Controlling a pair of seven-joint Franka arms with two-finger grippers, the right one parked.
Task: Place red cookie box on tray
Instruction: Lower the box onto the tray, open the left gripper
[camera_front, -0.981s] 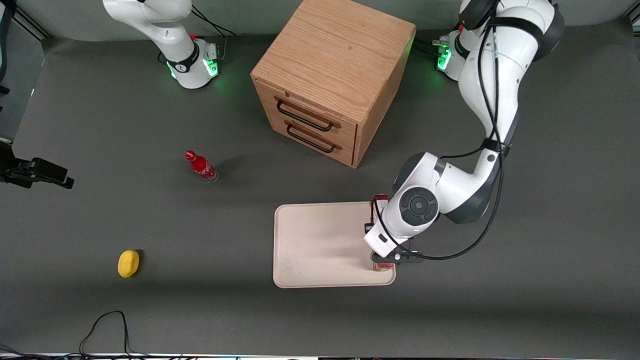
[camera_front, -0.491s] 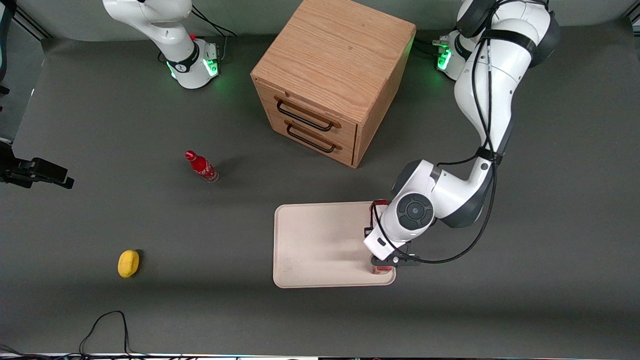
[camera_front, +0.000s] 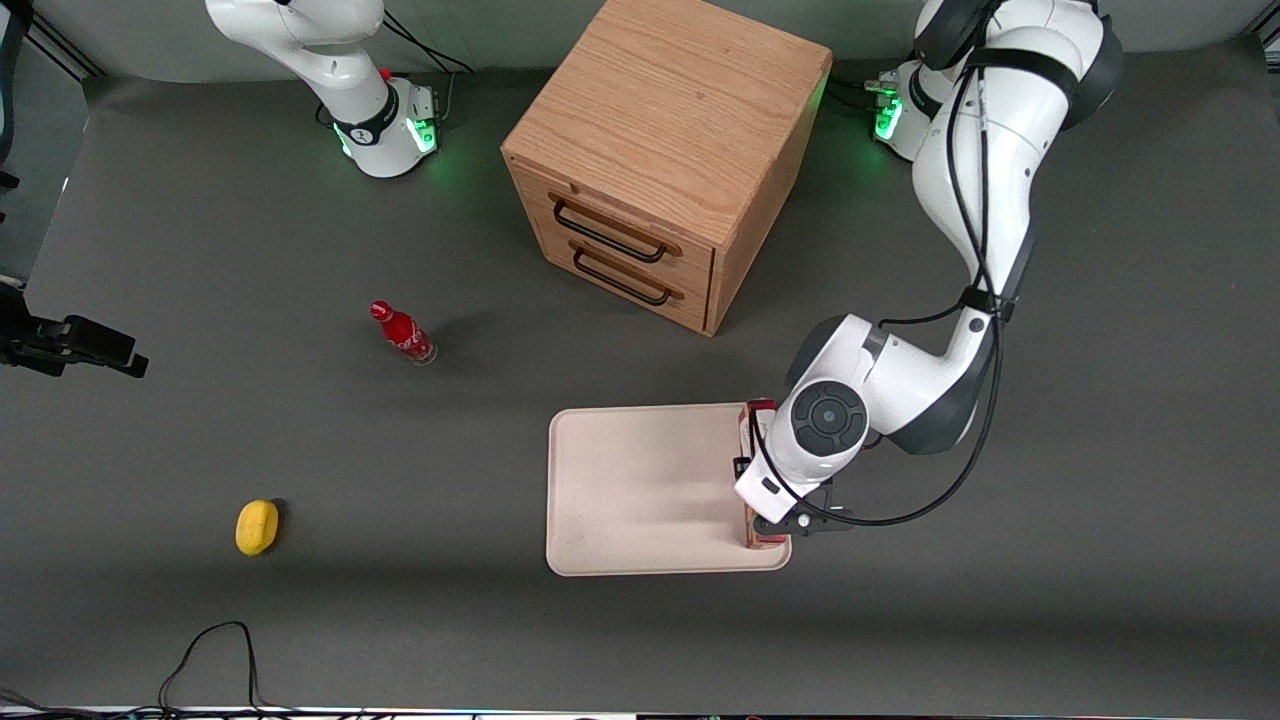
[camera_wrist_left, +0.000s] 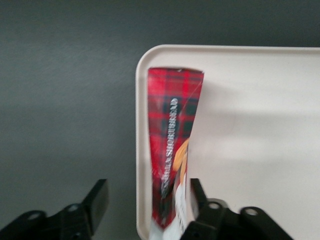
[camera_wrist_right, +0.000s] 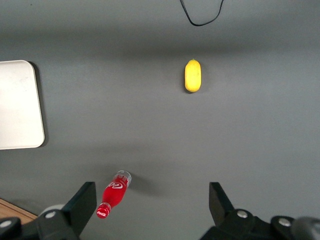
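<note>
The red cookie box (camera_wrist_left: 172, 115), a long slim carton in red plaid, lies on the cream tray (camera_wrist_left: 260, 125) right along the rim at the working arm's end. It rests on a narrow long side and leans a little. In the front view only the two ends of the red cookie box (camera_front: 766, 538) show past the wrist, at the tray's (camera_front: 640, 490) edge. My left gripper (camera_wrist_left: 148, 192) is open and straddles the box's white end. One finger (camera_wrist_left: 97, 200) is over bare table, well off the box, and the other is close against the carton. The left gripper (camera_front: 765, 485) is hidden under the wrist.
A wooden two-drawer cabinet (camera_front: 665, 150) stands farther from the front camera than the tray. A small red soda bottle (camera_front: 403, 333) and a yellow lemon-like object (camera_front: 257, 526) lie toward the parked arm's end. A black cable (camera_front: 215, 640) loops near the front edge.
The wrist has hardly moved. The box stays along the tray's edge.
</note>
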